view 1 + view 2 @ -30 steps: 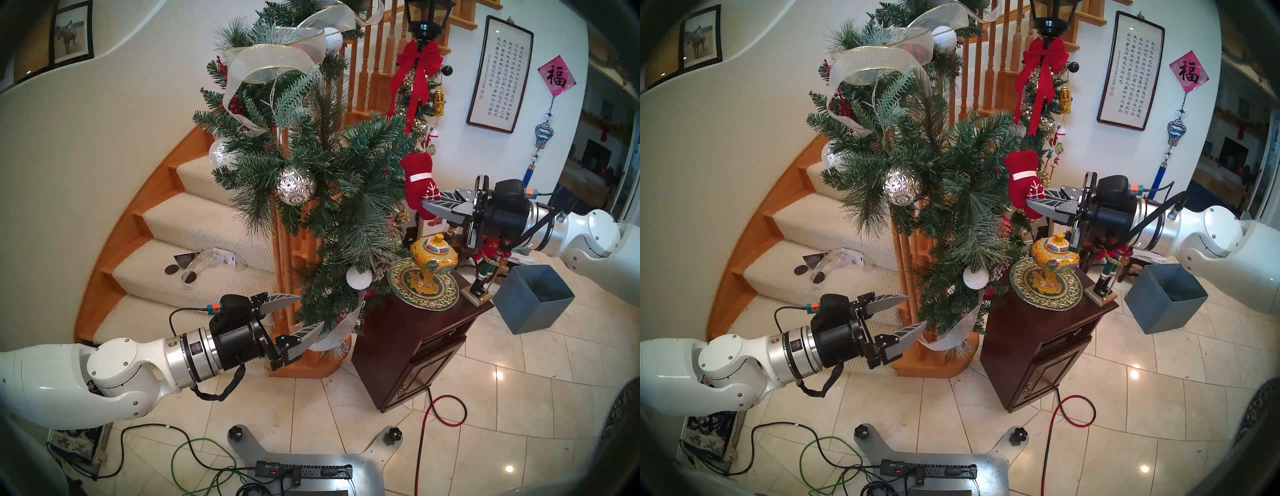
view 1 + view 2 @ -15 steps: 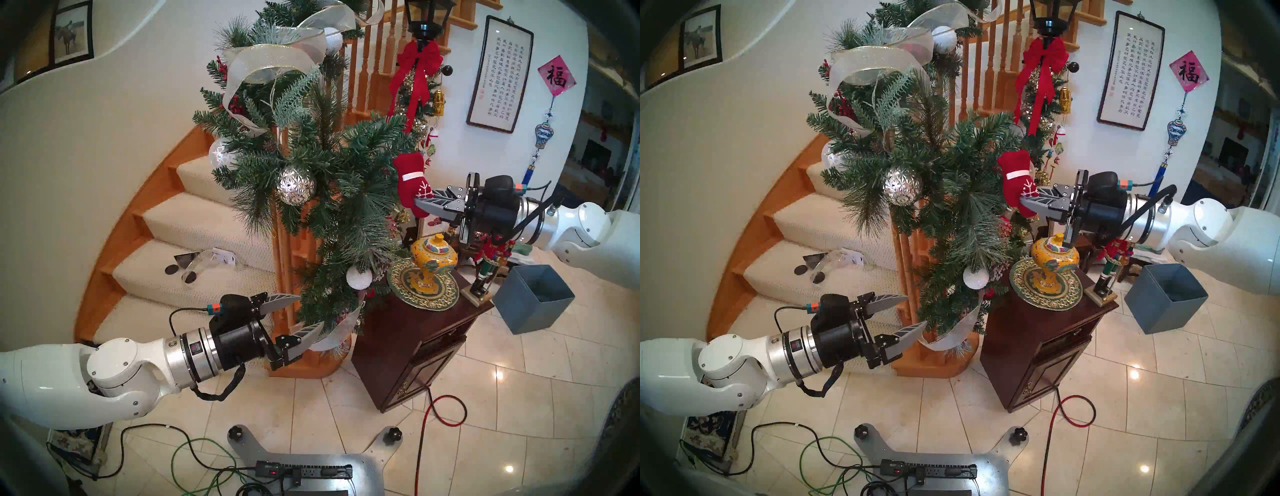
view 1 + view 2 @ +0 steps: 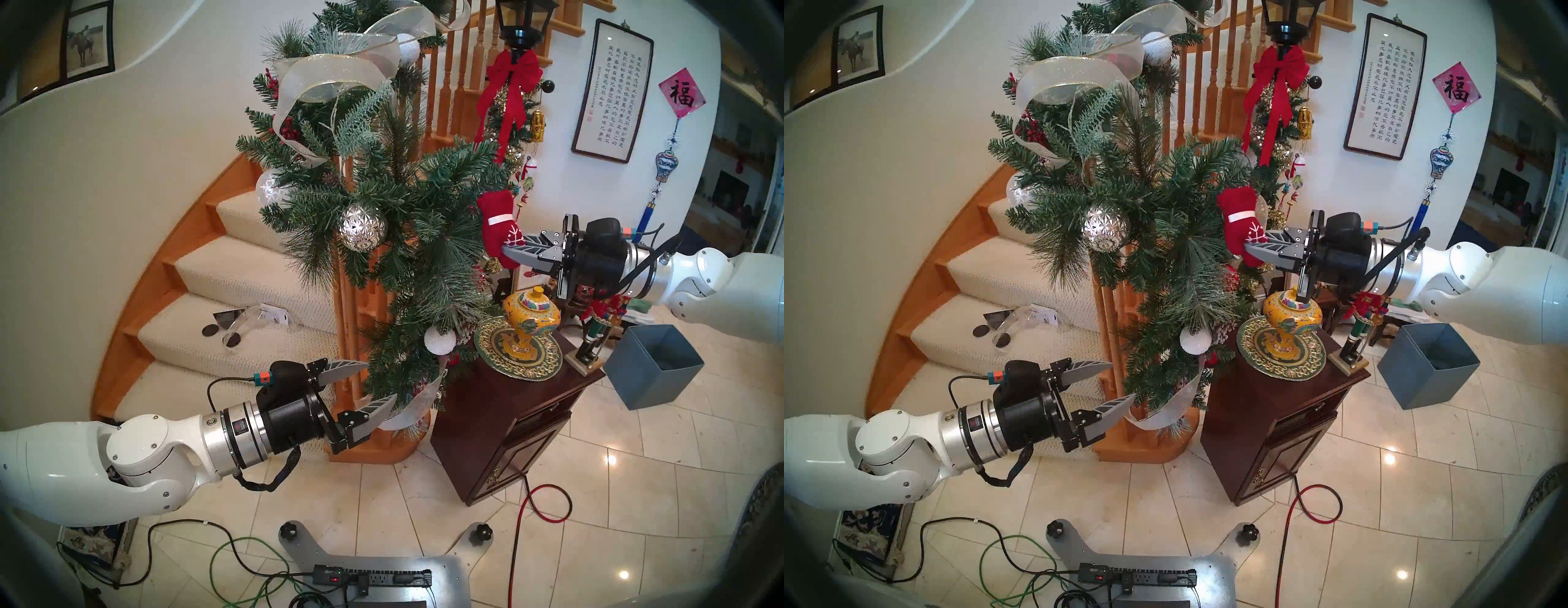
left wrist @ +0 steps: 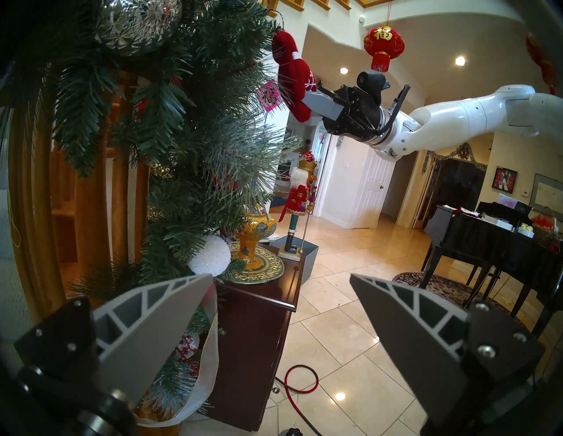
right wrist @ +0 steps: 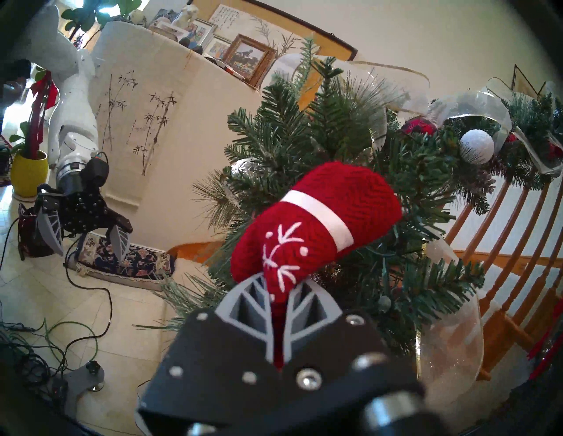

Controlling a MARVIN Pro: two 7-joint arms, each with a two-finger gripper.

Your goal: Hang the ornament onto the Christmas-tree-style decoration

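The red knitted mitten (image 3: 497, 225) with a white cuff band and snowflake mark is held by its lower end in my right gripper (image 3: 507, 250), which is shut on it. The mitten (image 3: 1240, 220) stands cuff up against the right edge of the green pine garland (image 3: 407, 220) that winds down the banister. In the right wrist view the mitten (image 5: 316, 222) lies against the needles (image 5: 411, 195). Its string loop is hidden. My left gripper (image 3: 377, 382) is open and empty by the garland's lower end. It also shows in the left wrist view (image 4: 280, 292).
A dark wooden cabinet (image 3: 509, 424) with a yellow vase (image 3: 530, 316) and a nutcracker (image 3: 594, 335) stands below my right gripper. A grey-blue box (image 3: 653, 369) sits on the floor. A tinsel garland with a red bow (image 3: 513, 85) hangs behind. Cables (image 3: 534, 505) lie on the tiles.
My right gripper has moved left toward the garland with the mitten, which now touches the needles. The left arm has not moved.
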